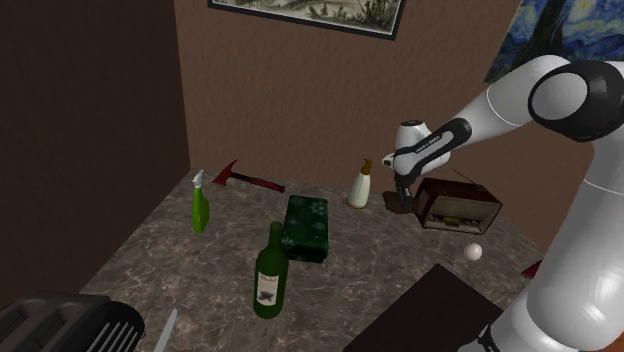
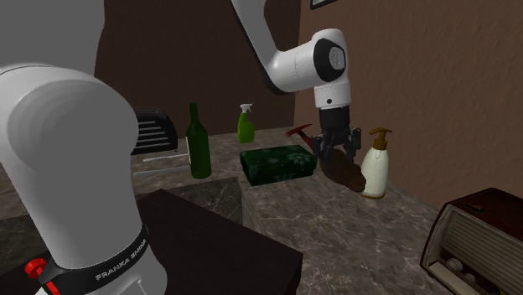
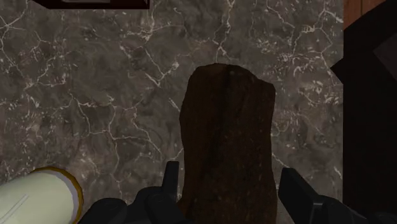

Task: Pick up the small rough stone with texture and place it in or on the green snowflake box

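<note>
- The gripper [image 1: 403, 197] is seen clamped on the stone [image 1: 396, 204], one finger [image 3: 168, 186] on each side of it, so it's not open.
- The stone is dark brown and rough. It hangs from the gripper near the counter's [image 1: 200, 270] wall edge, in the gap between the pump bottle [image 1: 360, 185] and the radio [image 1: 456, 205].
- In the second exterior view the stone [image 2: 345, 173] is tilted and sits just beside the pump bottle [image 2: 375, 165]. Whether its lower end touches the counter can't be told.
- In the wrist view the stone [image 3: 229, 140] is seen running lengthwise out from between the fingers, with marbled counter [image 3: 95, 95] behind it.
- The box [image 1: 306, 228], dark green with pale snowflakes, is lying flat around the middle of the counter, apart from the stone, with nothing on it.
- A green wine bottle [image 1: 270, 275] is stood upright just on the stand side of the box.
- A green spray bottle [image 1: 200, 203] is placed toward the counter's edge at the shoulder view's left, and a red axe [image 1: 250, 180] is laid near the back corner behind it.
- A small white ball [image 1: 472, 252] is found near the radio, on its stand side.
- A dark toaster [image 1: 60, 322] is parked at the counter's corner at the shoulder view's lower left.
</note>
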Available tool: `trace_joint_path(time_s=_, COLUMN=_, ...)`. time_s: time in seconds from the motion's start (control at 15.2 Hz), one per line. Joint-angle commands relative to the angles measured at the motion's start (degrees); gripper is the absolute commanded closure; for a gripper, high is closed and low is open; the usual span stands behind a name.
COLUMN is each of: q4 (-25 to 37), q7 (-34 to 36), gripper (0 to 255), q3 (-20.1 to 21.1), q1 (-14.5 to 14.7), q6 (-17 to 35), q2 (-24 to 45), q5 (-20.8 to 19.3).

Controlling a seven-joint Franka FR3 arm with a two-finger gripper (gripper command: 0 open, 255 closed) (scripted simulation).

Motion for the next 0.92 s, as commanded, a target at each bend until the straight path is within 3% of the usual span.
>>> trace_joint_path(time_s=0.0, q4=1.2, q7=2.5, gripper=255, q3=1.2, q1=1.7, q6=-1.4, q2=0.5, q5=0.4)
trace_joint_path(time_s=0.86, q4=17.2, q7=14.3, gripper=255, q3=8.3, q1=10.7, q6=-11.5, q2=9.8, q5=4.6)
